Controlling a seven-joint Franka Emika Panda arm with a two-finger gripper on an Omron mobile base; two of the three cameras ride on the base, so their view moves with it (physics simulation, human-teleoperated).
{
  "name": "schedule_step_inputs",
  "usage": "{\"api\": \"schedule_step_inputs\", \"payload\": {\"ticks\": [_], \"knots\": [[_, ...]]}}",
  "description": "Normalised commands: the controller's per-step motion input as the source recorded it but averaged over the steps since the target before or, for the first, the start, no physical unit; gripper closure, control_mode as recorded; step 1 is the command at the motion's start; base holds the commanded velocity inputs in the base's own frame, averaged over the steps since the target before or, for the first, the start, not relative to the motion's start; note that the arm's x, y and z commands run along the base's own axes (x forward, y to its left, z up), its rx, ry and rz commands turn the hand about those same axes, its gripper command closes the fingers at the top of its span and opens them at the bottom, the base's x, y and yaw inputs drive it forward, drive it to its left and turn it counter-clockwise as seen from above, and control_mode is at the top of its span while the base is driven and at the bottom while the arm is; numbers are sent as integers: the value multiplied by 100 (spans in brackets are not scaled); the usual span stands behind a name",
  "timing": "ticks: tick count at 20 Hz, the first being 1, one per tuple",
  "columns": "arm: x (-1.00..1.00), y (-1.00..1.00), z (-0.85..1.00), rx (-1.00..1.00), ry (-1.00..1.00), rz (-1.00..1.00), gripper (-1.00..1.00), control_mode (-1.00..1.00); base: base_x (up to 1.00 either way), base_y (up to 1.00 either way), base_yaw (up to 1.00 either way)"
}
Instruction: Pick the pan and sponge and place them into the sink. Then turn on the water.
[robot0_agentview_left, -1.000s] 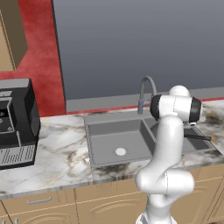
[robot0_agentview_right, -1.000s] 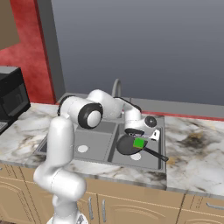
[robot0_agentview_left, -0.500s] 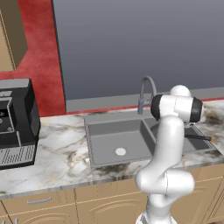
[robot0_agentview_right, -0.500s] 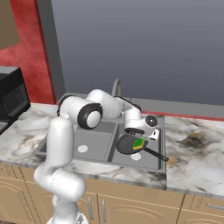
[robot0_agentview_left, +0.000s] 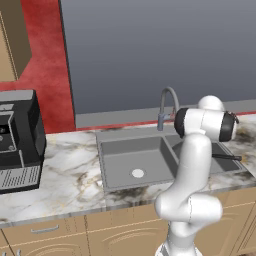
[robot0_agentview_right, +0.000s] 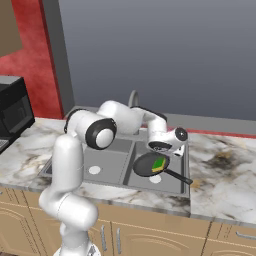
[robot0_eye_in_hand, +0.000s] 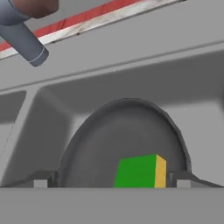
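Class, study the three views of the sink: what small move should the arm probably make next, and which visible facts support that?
Probably lift the gripper straight up, clear of the pan. Its fingertips stand wide apart with the sponge lying loose in the pan between them, and the pan already sits in the sink. What remains is the faucet.

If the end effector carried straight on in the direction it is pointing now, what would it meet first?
Most likely the sponge, lying in the pan between the open end effector's fingertips; depth is hard to judge.
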Motion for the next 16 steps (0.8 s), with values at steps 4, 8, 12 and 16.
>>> {"api": "schedule_step_inputs", "payload": {"ticks": [4, 8, 12, 16], "knots": [[0, -12, 30, 13, -1, 8, -100, -100, 0, 0, 0], [0, -3, 30, 11, -1, 8, -100, -100, 0, 0, 0], [-1, -1, 30, 12, -4, 7, -100, -100, 0, 0, 0], [-2, 0, 28, 12, -5, 8, -100, -100, 0, 0, 0]]}}
